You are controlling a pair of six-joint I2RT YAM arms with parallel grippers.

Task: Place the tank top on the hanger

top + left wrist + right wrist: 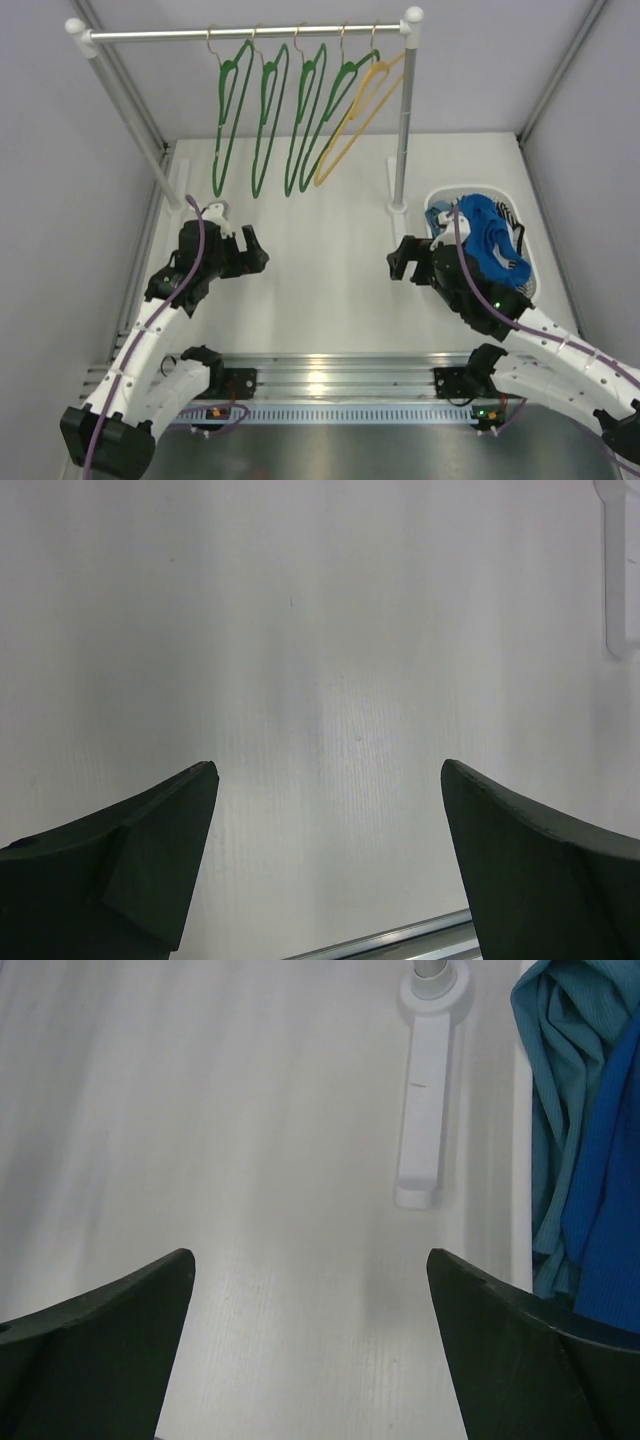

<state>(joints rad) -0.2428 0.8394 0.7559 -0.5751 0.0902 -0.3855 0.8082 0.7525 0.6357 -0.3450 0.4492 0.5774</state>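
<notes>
Left claw and right claw stand open, empty. Expect the tank top light, limp; pinch one shoulder strap.

Your left arm and right arm have white segmented shells, black joints, purple cables and matte black wedge-shaped fingers.

The top camera is looking down from high over the near edge of the table, facing far and taking in the whole surface and the clothes rack from well back. The 2 wrist cameras are hanging close over the table, each peering past its own gripper. The left gripper view is showing mostly bare surface, while the right gripper view is sharing the right rack foot and the basket rim with the top view.
</notes>
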